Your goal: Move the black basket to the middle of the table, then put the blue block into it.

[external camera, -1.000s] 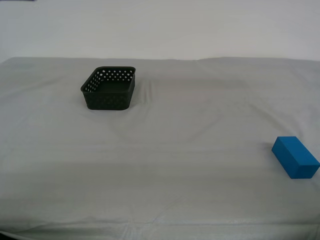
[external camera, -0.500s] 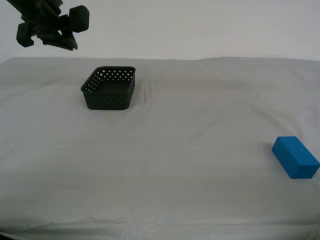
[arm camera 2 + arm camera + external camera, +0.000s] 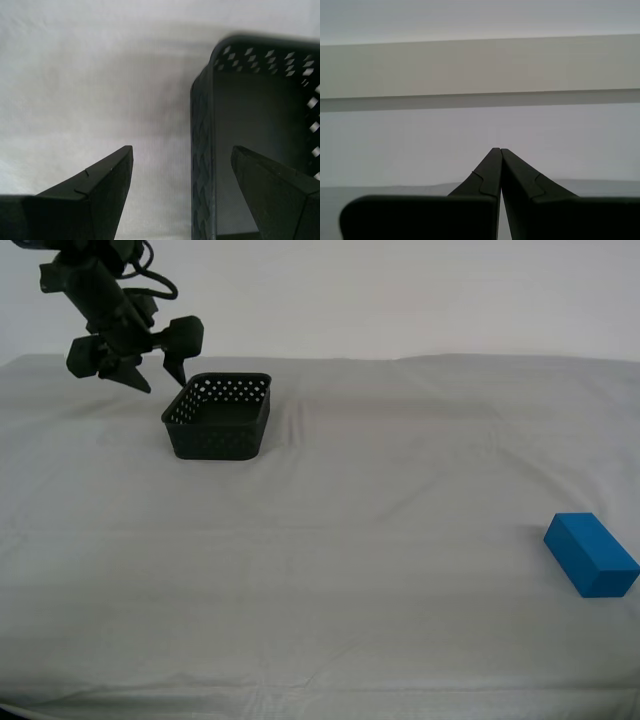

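Basket [image 3: 219,429] sits on the table [image 3: 380,570] toward the far side, on the exterior view's left, upright and black with rows of round holes in its low walls. My second gripper [image 3: 160,373] hangs just above and beside the basket's far corner on that same side, jaws spread wide. In the second wrist view, one fingertip [image 3: 112,172] is over bare cloth outside the basket and the other is over the basket's inside, so the near wall [image 3: 202,165] lies between the two jaws; whether either finger touches the wall I cannot tell. The gripper holds nothing.

The blue block [image 3: 590,554] lies flat on the cloth at the exterior view's right edge, well apart from both basket and gripper.

My first gripper [image 3: 500,150] shows only in its own wrist view, jaws pressed together with nothing between them, pointing at a pale wall.
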You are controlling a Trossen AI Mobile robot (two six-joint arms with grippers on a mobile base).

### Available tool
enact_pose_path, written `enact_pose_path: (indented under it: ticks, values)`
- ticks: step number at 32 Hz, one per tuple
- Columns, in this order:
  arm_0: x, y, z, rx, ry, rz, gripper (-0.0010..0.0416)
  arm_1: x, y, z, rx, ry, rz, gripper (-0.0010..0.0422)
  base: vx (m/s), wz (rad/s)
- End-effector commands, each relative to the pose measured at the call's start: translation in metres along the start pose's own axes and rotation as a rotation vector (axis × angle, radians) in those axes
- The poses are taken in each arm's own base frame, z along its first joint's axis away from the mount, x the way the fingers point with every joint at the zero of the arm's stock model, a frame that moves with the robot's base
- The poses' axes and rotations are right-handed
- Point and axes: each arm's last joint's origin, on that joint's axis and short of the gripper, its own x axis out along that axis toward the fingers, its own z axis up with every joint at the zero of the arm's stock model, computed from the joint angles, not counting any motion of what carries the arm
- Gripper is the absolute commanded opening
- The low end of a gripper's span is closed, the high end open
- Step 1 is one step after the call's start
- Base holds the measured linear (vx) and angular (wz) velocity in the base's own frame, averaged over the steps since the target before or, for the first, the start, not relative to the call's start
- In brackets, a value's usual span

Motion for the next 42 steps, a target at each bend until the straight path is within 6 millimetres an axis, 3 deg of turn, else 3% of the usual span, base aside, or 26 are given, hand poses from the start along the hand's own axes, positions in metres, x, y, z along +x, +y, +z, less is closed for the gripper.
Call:
enact_pose_path:
  ticks: [1,8,15,20,24,28,30,42]
  values:
    - [0.000,0.000,0.000,0.003,-0.003,0.000,0.0001,0.009,-0.005,-0.003,0.007,0.023,-0.003,0.0270,0.000,0.000]
    - [0.000,0.000,0.000,0.003,0.001,0.000,0.0001,0.034,-0.025,-0.009,0.061,0.062,0.026,0.0270,0.000,0.000]
    - [0.000,0.000,0.000,0.003,0.003,0.000,0.0000,0.062,-0.026,-0.008,0.065,0.165,0.105,0.0270,0.000,0.000]
    - [0.000,0.000,0.000,0.003,0.007,-0.001,0.0001,0.067,-0.028,-0.003,0.058,0.173,0.113,0.0268,0.000,0.000]
    - [0.000,0.000,-0.001,0.003,0.011,-0.001,0.0001,0.065,-0.028,-0.001,0.047,0.163,0.112,0.0199,0.000,0.000]
    - [0.000,0.000,-0.001,0.003,0.012,0.000,0.0001,0.065,-0.029,-0.002,0.046,0.169,0.103,0.0080,0.000,0.000]
    - [0.000,0.000,-0.001,0.003,0.011,0.000,0.0001,0.065,-0.029,-0.002,0.046,0.177,0.074,-0.0006,0.000,0.000]
    - [0.000,0.000,-0.003,0.003,0.032,0.000,0.0000,0.054,-0.034,0.002,0.004,0.197,0.003,-0.0001,0.000,0.000]
